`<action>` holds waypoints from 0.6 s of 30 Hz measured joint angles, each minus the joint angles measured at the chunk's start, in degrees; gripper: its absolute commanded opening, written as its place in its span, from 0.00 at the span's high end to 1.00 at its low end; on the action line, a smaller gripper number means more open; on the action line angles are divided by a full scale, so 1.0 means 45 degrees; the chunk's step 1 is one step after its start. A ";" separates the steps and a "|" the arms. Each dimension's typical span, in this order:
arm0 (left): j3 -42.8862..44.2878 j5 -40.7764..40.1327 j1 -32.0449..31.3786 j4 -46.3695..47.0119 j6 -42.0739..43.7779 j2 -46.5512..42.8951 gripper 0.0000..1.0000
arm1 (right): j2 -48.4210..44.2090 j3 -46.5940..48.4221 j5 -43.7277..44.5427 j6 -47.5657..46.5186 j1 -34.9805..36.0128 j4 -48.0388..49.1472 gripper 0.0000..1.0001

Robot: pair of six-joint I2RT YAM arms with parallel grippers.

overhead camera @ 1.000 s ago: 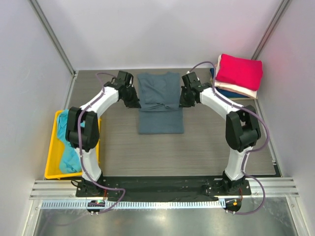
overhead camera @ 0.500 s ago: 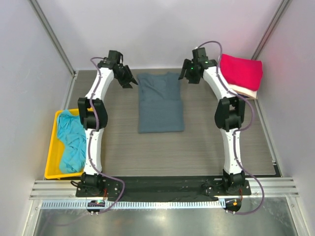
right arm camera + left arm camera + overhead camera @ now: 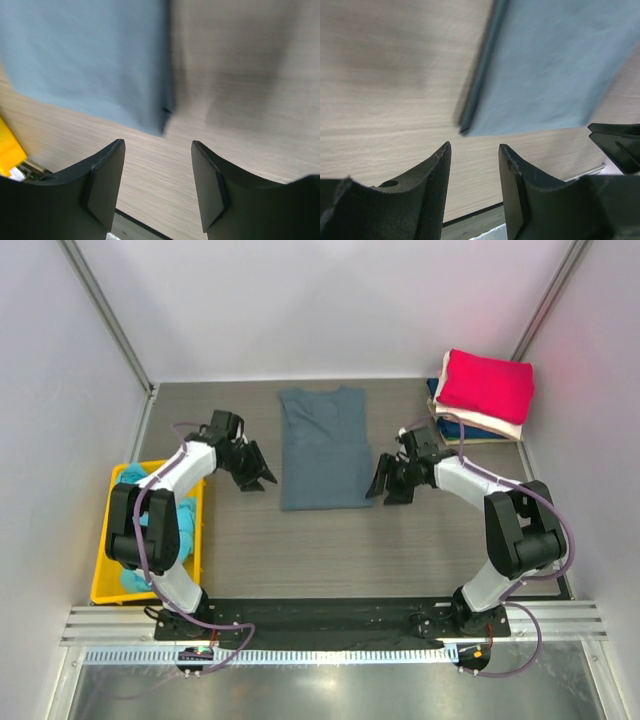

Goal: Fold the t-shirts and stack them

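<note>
The slate grey-blue t-shirt (image 3: 324, 447) lies folded into a long strip in the middle of the table, collar end at the back. My left gripper (image 3: 258, 473) hangs open just left of its near left corner (image 3: 466, 129), nothing between the fingers. On the opposite side my right gripper (image 3: 387, 485) is open beside the near right corner (image 3: 165, 117), also empty. Crimson (image 3: 487, 383), cream (image 3: 488, 424) and navy (image 3: 462, 429) folded tees are stacked at the back right. A teal tee (image 3: 134, 510) fills the yellow bin.
The yellow plastic bin (image 3: 102, 570) sits at the table's left edge next to the left arm. Pale walls close in the table on three sides. Bare wood-grain tabletop (image 3: 330, 550) stretches between the shirt and the arm bases.
Both grippers, shut low on the shirt's middle a second ago, opened, swung up to its far end, then came back down to its near corners. The shirt now lies flatter.
</note>
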 measured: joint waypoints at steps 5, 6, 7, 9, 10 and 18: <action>-0.2283 -0.0034 -0.0257 0.1083 -0.0301 -0.0306 0.56 | 0.0010 -0.1831 -0.0355 0.0257 0.0068 0.0855 0.44; -0.2526 -0.0044 -0.0316 0.1219 -0.0369 -0.0340 0.56 | 0.0010 -0.1948 -0.0471 0.0311 0.0068 0.1044 0.44; -0.2739 -0.0049 -0.0369 0.1379 -0.0432 -0.0398 0.57 | 0.0010 -0.1991 -0.0486 0.0350 0.0068 0.1302 0.46; -0.2992 -0.0078 -0.0457 0.1685 -0.0505 -0.0534 0.57 | 0.0121 -0.2006 -0.0491 0.0359 0.0068 0.1778 0.46; -0.3065 -0.0097 -0.0505 0.1826 -0.0534 -0.0617 0.57 | 0.0209 -0.2006 -0.0559 0.0398 0.0068 0.2045 0.47; -0.3764 -0.0151 -0.0840 0.3099 -0.0738 -0.0971 0.55 | 0.0617 -0.2098 -0.0826 0.0495 0.0068 0.3230 0.70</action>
